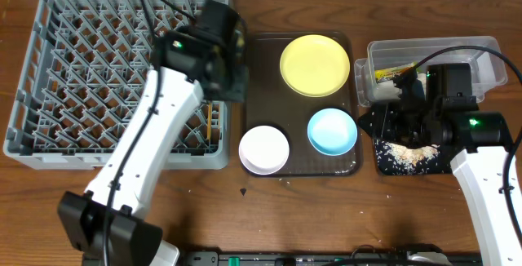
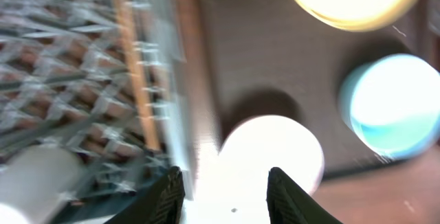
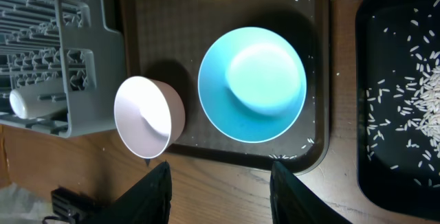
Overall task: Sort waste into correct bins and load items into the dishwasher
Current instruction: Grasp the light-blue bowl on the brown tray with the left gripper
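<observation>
The grey dish rack [image 1: 73,70] fills the left of the table, with one chopstick [image 1: 214,124] lying along its right side. My left gripper [image 1: 231,78] hovers over the rack's right edge. In the blurred left wrist view it is open [image 2: 223,176] and empty, above the white bowl [image 2: 271,155] and beside a chopstick [image 2: 134,80]. The yellow plate [image 1: 315,64], white bowl [image 1: 263,149] and light blue bowl [image 1: 332,130] sit on the brown tray. My right gripper [image 3: 221,176] is open and empty, near the light blue bowl [image 3: 252,83]. A pale cup [image 3: 34,102] lies in the rack.
The brown serving tray [image 1: 265,70] lies between the rack and the bins. At the right, the clear tub [image 1: 481,58] holds a green-and-yellow wrapper [image 1: 391,74]. The black tray [image 1: 387,166] below it holds rice scraps [image 1: 412,153]. A few grains lie on the brown tray's rim [image 3: 306,141].
</observation>
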